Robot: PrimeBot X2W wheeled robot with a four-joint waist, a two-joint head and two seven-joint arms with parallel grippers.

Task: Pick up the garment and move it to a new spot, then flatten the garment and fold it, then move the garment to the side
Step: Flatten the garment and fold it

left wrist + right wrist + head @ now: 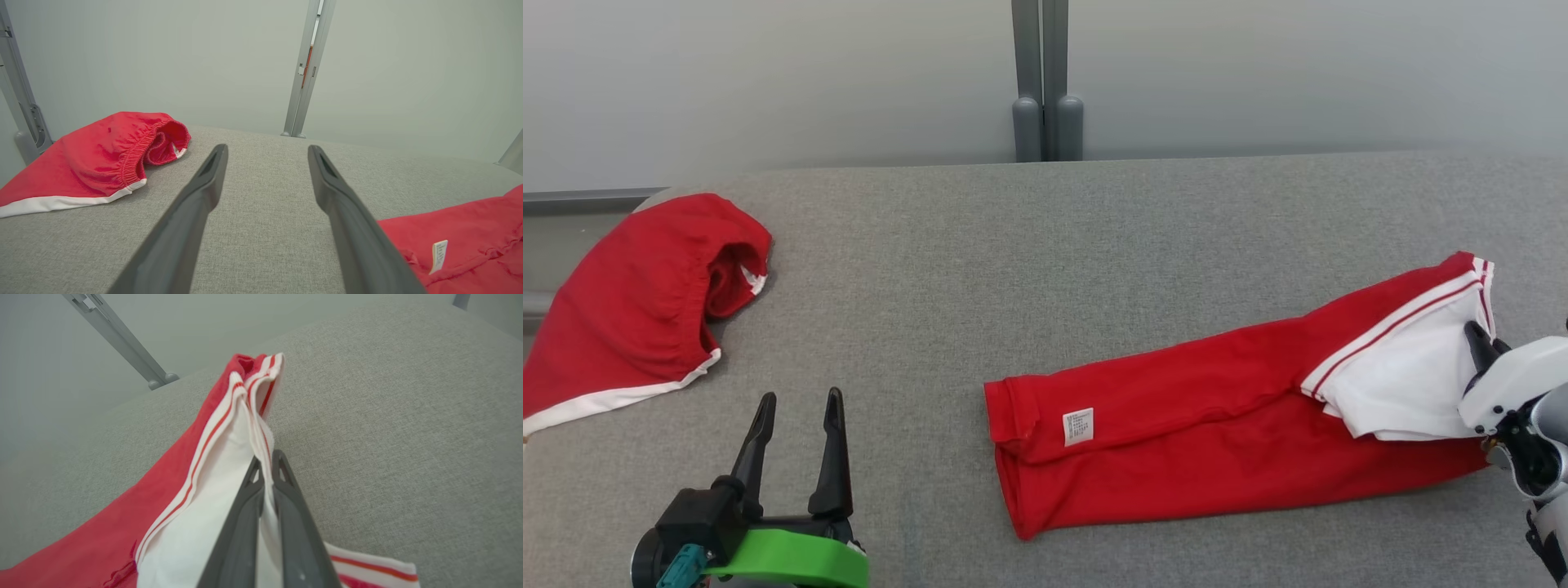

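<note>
Shorts (637, 302): red with a white hem, bunched up. They lie up and to the left of my left gripper (800, 398), well apart from it, with the elastic waist opening turned toward the middle.
Left gripper: my two dark fingers stand wide apart and hold nothing. Grey cloth shows between them and past their tips.
Table (1045, 245): covered in grey fabric. It runs under both sets of my fingers and carries both red pieces.
Post (1045, 82): a grey double upright beyond the far edge, ahead and to the right of my left fingers.
Garment (1176, 425): red, folded into a long band and lying flat on the grey top. Its left end is to the right of my left fingers, apart from them. Its right end reaches my right gripper (267, 457).
Tag (1078, 426): a small white label on the left end of the band, on the side toward my left fingers.
Trim (1401, 367): a white panel edged with red stripes at the right end, touching my right fingers.
Right gripper: my fingers are pressed together on the striped white edge. The cloth is pinched between them and rises past the tips in a narrow ridge.
</note>
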